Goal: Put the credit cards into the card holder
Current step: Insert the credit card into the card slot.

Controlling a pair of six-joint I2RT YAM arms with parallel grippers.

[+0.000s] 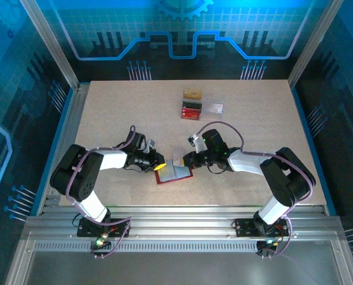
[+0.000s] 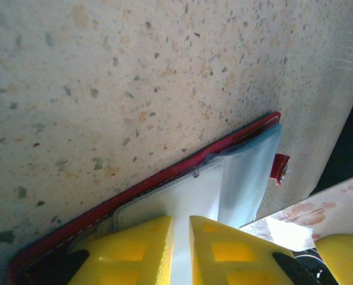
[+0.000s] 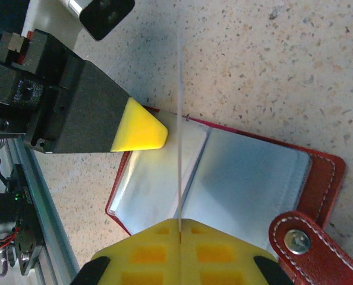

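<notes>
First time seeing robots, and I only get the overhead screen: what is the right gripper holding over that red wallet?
Observer: A thin pale card, pinched on edge in the right gripper; its face carries reddish print.
Visitor: And the left gripper?
Observer: The left gripper is closed on a clear plastic sleeve inside the red wallet.
Visitor: Is the wallet fastened?
Observer: No, it lies open; its snap tab, with a metal stud, lies free at one corner.
</notes>
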